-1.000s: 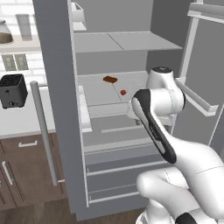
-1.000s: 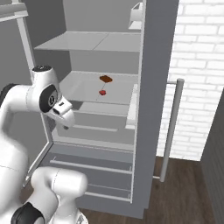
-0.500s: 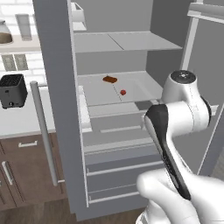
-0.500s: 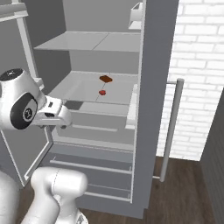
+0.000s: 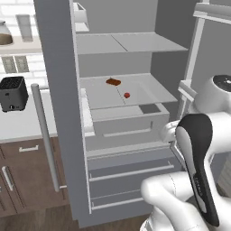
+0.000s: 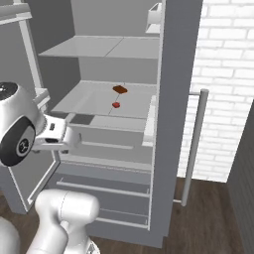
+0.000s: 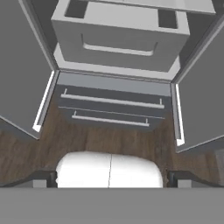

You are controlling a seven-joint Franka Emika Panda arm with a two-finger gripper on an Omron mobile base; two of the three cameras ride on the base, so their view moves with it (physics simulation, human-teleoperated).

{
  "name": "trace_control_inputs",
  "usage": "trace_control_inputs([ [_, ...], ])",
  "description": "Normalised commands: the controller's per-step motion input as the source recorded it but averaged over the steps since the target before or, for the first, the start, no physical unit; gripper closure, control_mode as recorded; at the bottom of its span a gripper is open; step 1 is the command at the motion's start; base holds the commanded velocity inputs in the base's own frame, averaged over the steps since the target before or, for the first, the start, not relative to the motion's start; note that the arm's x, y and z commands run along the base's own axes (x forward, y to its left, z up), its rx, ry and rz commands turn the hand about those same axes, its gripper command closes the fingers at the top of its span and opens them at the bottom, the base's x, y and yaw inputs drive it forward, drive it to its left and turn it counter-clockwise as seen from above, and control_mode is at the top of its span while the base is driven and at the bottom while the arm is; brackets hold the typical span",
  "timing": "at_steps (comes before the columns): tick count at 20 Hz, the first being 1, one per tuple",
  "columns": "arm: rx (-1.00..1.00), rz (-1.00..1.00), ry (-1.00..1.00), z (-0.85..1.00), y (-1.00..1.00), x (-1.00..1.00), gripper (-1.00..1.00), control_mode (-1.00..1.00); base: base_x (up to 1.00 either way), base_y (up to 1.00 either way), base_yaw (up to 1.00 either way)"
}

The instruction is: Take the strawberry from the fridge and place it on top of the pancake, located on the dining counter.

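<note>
On the middle shelf of the open fridge (image 5: pixel 58 90) lay the strawberry (image 5: pixel 127 95), just beside a brown piece (image 5: pixel 113 82); the jaws stood spread, empty, facing the lower drawers (image 7: pixel 111 109).

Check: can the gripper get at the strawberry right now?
Probably yes. Both fridge doors stand open, and the strawberry lies uncovered on its shelf, apart from the brown piece. The open gripper is lower, in front.

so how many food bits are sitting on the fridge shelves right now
2, both on the middle shelf: the strawberry towards the front and a flat dark-brown piece behind it to the left. The drawers' insides are hidden, so more may be there.
</note>
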Motion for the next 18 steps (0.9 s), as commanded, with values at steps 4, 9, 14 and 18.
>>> trace_control_inputs([
  [4, 0.0, -0.21, 0.0, 0.0, -0.12, -0.34, -1.0, -1.0, 0.0, 0.0, 0.0],
  [9, 0.0, -0.15, 0.0, -0.08, -0.12, -0.04, -1.0, -1.0, 0.0, 0.0, 0.0],
  [14, 0.01, 0.0, 0.0, -0.18, 0.0, 0.0, -1.0, -1.0, 0.0, 0.0, 0.0],
  [18, 0.02, 0.0, 0.0, -0.45, 0.0, 0.0, -1.0, -1.0, 0.0, 0.0, 0.0],
])
